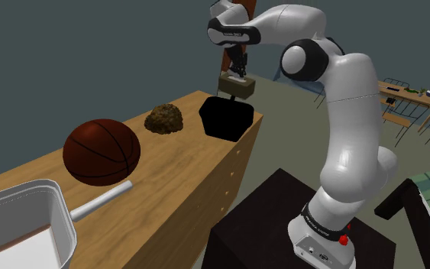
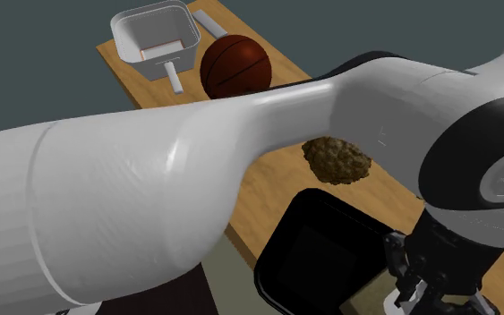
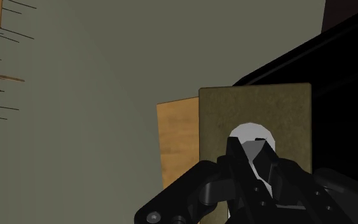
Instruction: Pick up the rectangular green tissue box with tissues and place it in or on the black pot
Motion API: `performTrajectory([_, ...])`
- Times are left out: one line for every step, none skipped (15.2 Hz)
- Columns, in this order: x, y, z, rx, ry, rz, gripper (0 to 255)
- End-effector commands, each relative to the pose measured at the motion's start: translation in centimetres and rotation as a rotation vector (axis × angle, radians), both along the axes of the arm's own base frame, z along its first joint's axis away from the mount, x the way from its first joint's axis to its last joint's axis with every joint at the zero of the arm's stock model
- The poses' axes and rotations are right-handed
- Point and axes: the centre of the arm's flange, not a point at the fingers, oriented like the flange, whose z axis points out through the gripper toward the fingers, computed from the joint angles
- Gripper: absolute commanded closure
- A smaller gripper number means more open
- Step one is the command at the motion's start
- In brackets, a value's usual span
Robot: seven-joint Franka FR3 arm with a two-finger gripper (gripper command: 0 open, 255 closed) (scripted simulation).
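Across the shoulder view, from lower left to upper centre, runs a long wooden surface (image 1: 205,164) with visible grain. Behind it stands a plain dark grey-blue wall (image 1: 68,53). To its right lies a grey-green floor (image 1: 282,137), with wooden chairs (image 1: 404,107) at the far right edge.

On the surface, starting at the lower left, sit four things:
- a pale, square-sided pan (image 1: 62,229) with a rod handle;
- a dark red-brown basketball (image 1: 101,151) with black seams;
- a rough brown lump (image 1: 164,118);
- at the far end, the black pot (image 1: 227,118), matte and angular-sided.

The white arm (image 1: 350,115) rises from the dark stand (image 1: 266,222) at lower right. It bends near the upper right and reaches left, with the wrist pointing down.

The tool (image 1: 238,74) is clamped on the tissue box (image 1: 237,86), an olive-green rectangular box hanging in the air just above the pot's rim. In the wrist view, the black fingers (image 3: 234,153) close on the box's flat top, around a white tissue (image 3: 250,135) at its round opening. The pot's black bulk lies beyond the box, and a corner of the wooden surface lies beside it.
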Motion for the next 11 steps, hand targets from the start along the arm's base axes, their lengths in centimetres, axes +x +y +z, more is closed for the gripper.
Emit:
performTrajectory([0.0,0.0,-1.0,0.000,-0.001,0.000,255])
performTrajectory([0.0,0.0,-1.6,0.000,-0.001,0.000,255])
performTrajectory([0.0,0.0,-2.1,0.000,-0.001,0.000,255])
performTrajectory([0.0,0.0,-2.6,0.000,-0.001,0.000,255])
performTrajectory([0.0,0.0,-3.2,0.000,-0.001,0.000,255])
performTrajectory([0.0,0.0,-3.7,0.000,-0.001,0.000,255])
performTrajectory([0.0,0.0,-4.2,0.000,-0.001,0.000,255])
performTrajectory([0.0,0.0,-4.7,0.000,-0.001,0.000,255])
performTrajectory([0.0,0.0,-5.3,0.000,-0.001,0.000,255])
performTrajectory([0.0,0.0,-5.8,0.000,-0.001,0.000,255])
performTrajectory([0.0,0.0,-6.2,0.000,-0.001,0.000,255])
